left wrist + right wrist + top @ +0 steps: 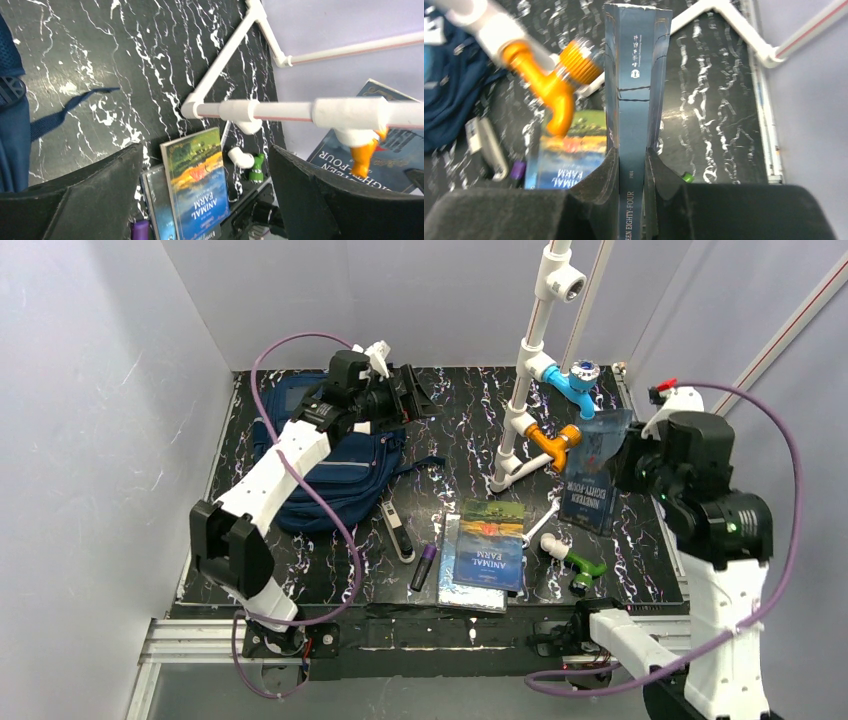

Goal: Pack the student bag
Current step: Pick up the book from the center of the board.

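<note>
Clenched on a dark book (596, 480), the right pincer (631, 155) had the student bag (345, 475) at nine o'clock, beside the released left pincer (412, 392).

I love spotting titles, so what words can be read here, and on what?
"ANIMAL FARM": cover of the colourful paperback book lying flat.
"NINETEEN EIGHTY-FOUR": cover and spine of the dark blue paperback book in the right tool.
Small white spine print: too small to read.
</note>
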`<move>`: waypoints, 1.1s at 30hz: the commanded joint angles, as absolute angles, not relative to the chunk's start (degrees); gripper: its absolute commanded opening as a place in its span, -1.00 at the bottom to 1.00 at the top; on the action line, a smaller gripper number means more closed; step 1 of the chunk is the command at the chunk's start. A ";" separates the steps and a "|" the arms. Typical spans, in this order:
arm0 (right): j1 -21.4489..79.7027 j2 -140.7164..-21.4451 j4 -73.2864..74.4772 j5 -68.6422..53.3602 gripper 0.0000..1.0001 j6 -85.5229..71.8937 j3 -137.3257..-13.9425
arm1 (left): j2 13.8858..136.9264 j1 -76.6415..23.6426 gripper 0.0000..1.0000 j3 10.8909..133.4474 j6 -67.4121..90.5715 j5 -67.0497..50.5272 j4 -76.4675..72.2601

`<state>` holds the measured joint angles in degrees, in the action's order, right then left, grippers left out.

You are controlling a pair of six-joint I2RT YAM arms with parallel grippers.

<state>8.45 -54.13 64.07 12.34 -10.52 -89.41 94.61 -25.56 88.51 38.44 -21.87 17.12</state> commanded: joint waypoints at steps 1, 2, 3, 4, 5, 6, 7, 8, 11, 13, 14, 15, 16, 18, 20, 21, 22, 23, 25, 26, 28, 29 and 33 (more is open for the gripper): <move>8.88 -50.12 64.93 -4.13 -0.97 -6.96 -93.03 | 87.47 -25.40 0.87 84.88 38.63 -26.04 17.52; 9.06 -49.29 65.48 -5.56 -0.97 -7.02 -93.07 | 86.81 -25.40 0.87 84.35 38.29 -27.08 17.41; 9.33 -48.41 66.06 -6.83 -0.97 -7.33 -93.01 | 85.85 -25.40 0.86 83.17 37.76 -28.43 17.10; 9.63 -47.69 66.66 -8.18 -0.97 -7.44 -92.80 | 85.12 -25.40 0.86 82.02 37.41 -29.49 16.68; 10.19 -46.98 67.41 -9.01 -0.97 -7.55 -92.55 | 84.09 -25.44 0.85 80.76 37.47 -30.41 15.97; 11.28 -46.37 68.20 -9.14 -0.97 -7.61 -92.22 | 82.99 -25.42 0.85 79.23 37.84 -31.55 14.77; 12.23 -45.82 69.09 -8.76 -0.97 -7.64 -91.98 | 81.88 -25.40 0.84 77.68 38.41 -32.56 13.58; 13.31 -45.43 69.90 -8.03 -0.97 -7.69 -91.85 | 80.62 -25.40 0.84 76.32 39.24 -33.52 12.37; 16.55 -44.04 70.48 -7.85 -0.97 -7.82 -90.75 | 77.72 -25.47 0.84 72.65 42.64 -37.32 7.85; 18.60 -43.49 69.71 -11.49 -0.97 -7.82 -89.58 | 76.05 -25.56 0.83 70.41 44.93 -40.07 3.77; 19.40 -43.28 68.92 -14.39 -0.97 -7.87 -89.04 | 75.07 -25.57 0.83 69.19 45.72 -41.10 1.88; 20.22 -43.11 67.75 -17.62 -0.97 -8.06 -88.55 | 73.86 -25.63 0.83 68.11 45.78 -41.69 0.65; 21.07 -43.14 66.70 -20.66 -0.97 -8.27 -88.17 | 72.57 -25.58 0.83 66.82 45.31 -41.89 0.37; 22.76 -44.20 63.95 -26.95 -0.97 -8.92 -88.03 | 69.64 -25.58 0.84 64.59 42.74 -40.11 1.47; 24.21 -45.62 61.01 -32.33 -0.97 -9.66 -88.07 | 67.05 -25.49 0.84 64.53 39.14 -34.60 7.51; 25.11 -46.53 59.89 -33.89 -0.97 -9.77 -88.19 | 66.21 -25.49 0.84 64.76 37.97 -31.31 10.32; 26.49 -47.43 59.19 -34.68 -0.97 -9.84 -88.32 | 65.52 -25.41 0.84 65.04 37.11 -28.12 12.72; 27.59 -48.40 58.88 -34.68 -0.97 -9.66 -88.45 | 64.75 -25.45 0.84 65.10 36.70 -25.38 14.20; 30.02 -49.57 58.13 -33.69 -0.97 -9.22 -88.57 | 63.33 -25.40 0.84 64.96 36.47 -21.21 15.71; 31.19 -50.18 57.84 -33.20 -0.97 -9.01 -88.71 | 62.45 -25.40 0.84 64.91 36.45 -19.83 16.40; 33.31 -52.16 57.40 -33.51 -0.97 -8.75 -89.06 | 60.37 -25.40 0.84 64.53 37.15 -16.41 17.47; 34.09 -53.13 56.90 -34.25 -0.97 -8.63 -89.32 | 58.93 -25.40 0.83 64.21 37.59 -13.11 18.41; 35.41 -56.91 51.81 -37.41 -0.97 -8.61 -89.34 | 50.66 -25.48 0.76 62.43 40.49 5.02 24.27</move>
